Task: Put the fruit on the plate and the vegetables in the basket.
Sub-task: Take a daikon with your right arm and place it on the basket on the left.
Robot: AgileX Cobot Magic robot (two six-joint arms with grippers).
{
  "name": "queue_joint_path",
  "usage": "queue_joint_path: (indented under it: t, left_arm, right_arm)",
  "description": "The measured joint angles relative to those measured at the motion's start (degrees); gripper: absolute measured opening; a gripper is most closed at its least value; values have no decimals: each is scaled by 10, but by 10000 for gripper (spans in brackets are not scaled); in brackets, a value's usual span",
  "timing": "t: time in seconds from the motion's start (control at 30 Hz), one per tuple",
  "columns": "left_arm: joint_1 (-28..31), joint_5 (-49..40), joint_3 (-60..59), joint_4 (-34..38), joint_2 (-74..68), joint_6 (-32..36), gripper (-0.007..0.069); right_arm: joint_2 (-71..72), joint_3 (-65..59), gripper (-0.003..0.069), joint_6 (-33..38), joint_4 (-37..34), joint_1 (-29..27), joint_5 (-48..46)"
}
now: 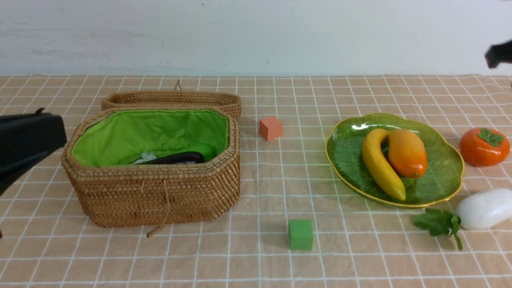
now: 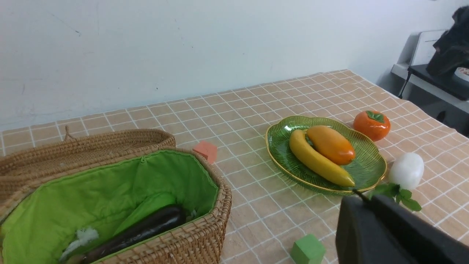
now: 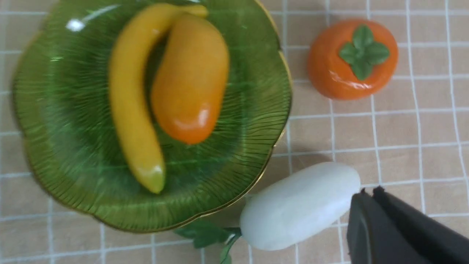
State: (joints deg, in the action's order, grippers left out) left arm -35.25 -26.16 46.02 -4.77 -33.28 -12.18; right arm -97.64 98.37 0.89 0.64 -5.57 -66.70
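Banana (image 1: 380,164) and mango (image 1: 407,154) lie on plate (image 1: 444,176); persimmon (image 1: 484,147) and radish (image 1: 486,208) beside it; left fingers (image 2: 351,234) and right fingers (image 3: 362,238) clenched, empty.

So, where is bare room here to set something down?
Widest bare cloth lies between the basket and the plate, bordered by the orange cube and green cube. Crowded: right of the plate, where persimmon and radish sit near its rim.

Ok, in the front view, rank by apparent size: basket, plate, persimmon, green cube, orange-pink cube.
1. basket
2. plate
3. persimmon
4. green cube and orange-pink cube: they look alike; the green one is nearer the camera, so no ranking.
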Motion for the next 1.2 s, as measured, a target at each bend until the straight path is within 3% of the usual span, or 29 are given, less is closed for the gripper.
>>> queue_joint_path:
  t: [0.17, 0.33, 0.37, 0.4, 0.47, 0.8, 0.97, 1.2]
  left_arm:
    - [0, 0, 0, 2, 0, 2, 24]
    - [0, 0, 0, 5, 0, 4, 21]
    - [0, 0, 0, 5, 0, 4, 20]
    - [0, 0, 0, 6, 0, 4, 17]
    - [0, 0, 0, 6, 0, 4, 17]
    - [0, 0, 0, 6, 0, 4, 8]
    - [0, 0, 0, 6, 0, 4, 3]
    - [0, 0, -3, 6, 0, 4, 1]
  right_arm:
    - [-45, -18, 114, 10, -51, -52, 71]
    - [-127, -19, 414, -2, -90, -102, 172]
    - [-129, -19, 425, -4, -92, -104, 176]
    - [-157, -19, 510, -9, -116, -124, 179]
    - [-176, -19, 555, -3, -140, -143, 164]
    - [-187, -33, 561, -9, -206, -155, -21]
    - [-177, -97, 556, -61, -185, -139, -17]
    - [-177, -156, 561, -112, -199, -130, 99]
